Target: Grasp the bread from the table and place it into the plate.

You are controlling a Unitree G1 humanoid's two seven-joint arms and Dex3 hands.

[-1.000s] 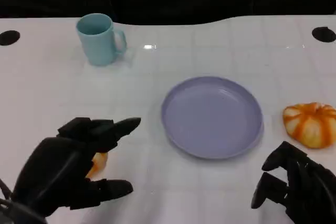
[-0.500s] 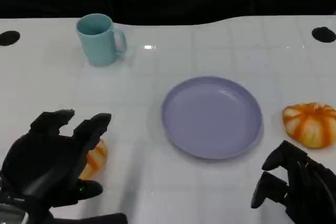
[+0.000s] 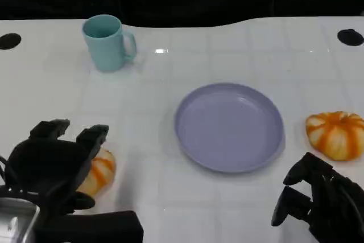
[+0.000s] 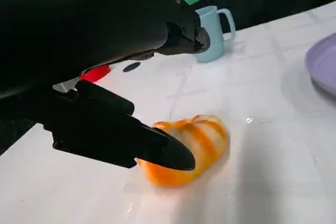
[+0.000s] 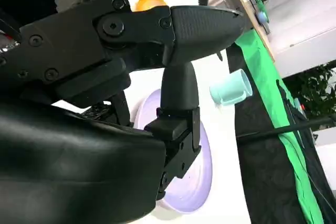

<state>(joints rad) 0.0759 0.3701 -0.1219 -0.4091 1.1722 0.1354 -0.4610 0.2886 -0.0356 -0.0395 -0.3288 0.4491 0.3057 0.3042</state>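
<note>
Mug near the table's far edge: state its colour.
Light blue mug, clearest in the head view.

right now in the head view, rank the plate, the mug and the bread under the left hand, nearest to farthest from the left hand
1. bread: right beside the left hand, at its fingertips, lower left of the table.
2. plate: mid-table, off to the hand's right.
3. mug: far edge of the table, straight ahead of the hand.

Item count on the white table (image 3: 227, 49) — two orange-striped bread pieces, one (image 3: 98, 173) near the left side and one (image 3: 335, 134) near the right; one lavender plate (image 3: 229, 126); one light-blue mug (image 3: 108, 42). Two black hands were present — left hand (image 3: 51, 166) and right hand (image 3: 318, 206).
</note>
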